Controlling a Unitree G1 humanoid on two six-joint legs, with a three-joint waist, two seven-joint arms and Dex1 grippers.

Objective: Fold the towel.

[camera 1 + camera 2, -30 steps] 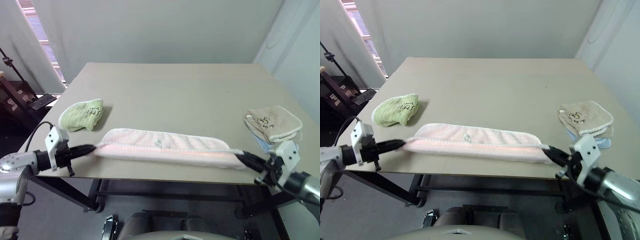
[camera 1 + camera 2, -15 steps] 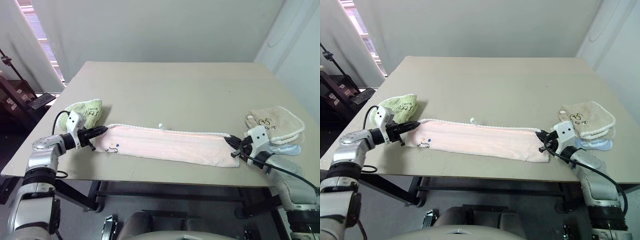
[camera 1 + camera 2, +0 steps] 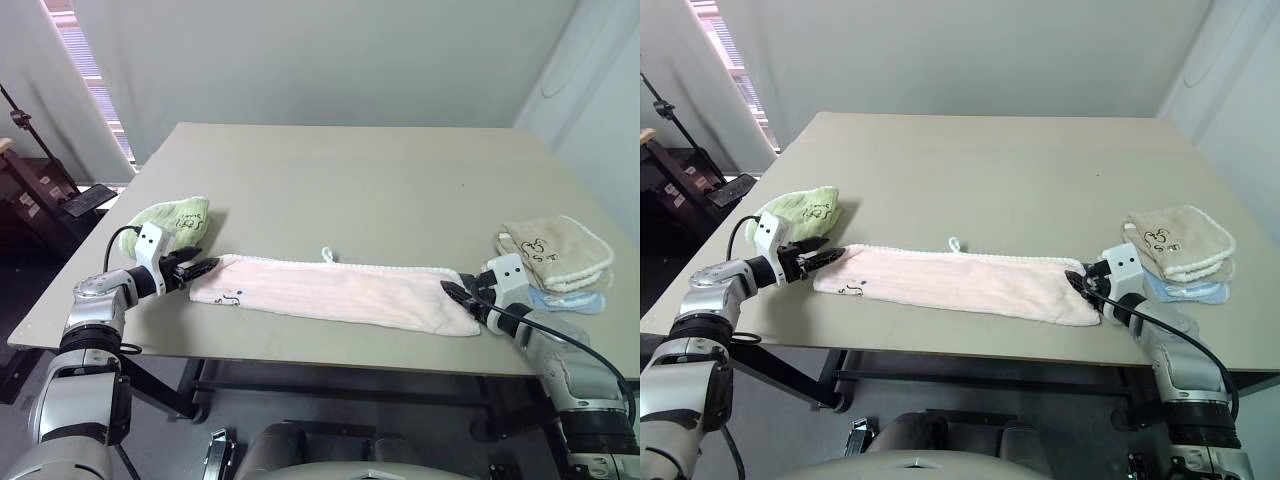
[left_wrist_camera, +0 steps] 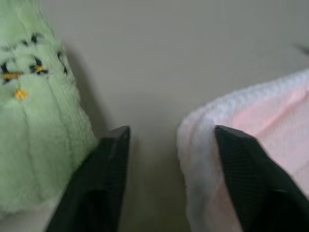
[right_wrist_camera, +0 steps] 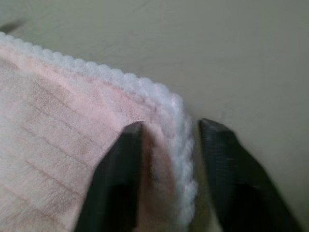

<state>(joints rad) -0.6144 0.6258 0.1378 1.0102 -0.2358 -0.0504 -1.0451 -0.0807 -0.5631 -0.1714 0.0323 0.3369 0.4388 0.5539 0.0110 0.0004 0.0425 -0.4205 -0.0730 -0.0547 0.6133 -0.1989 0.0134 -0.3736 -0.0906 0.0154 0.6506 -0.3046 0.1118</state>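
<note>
Beige table (image 3: 350, 180), pale walls (image 3: 320, 60), slatted window (image 3: 85, 60).

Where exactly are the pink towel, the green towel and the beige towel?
pink towel (image 3: 340, 296), left eye view, middle of its flat surface.
green towel (image 3: 172, 220), left eye view, its top.
beige towel (image 3: 1178, 238), right eye view, upper face.

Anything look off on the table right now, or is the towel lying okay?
Nothing stands out. The towel lies flat as a long folded strip along the table's near edge, its small loop poking out at the far side. Both the left hand and right hand sit open at its ends.
</note>
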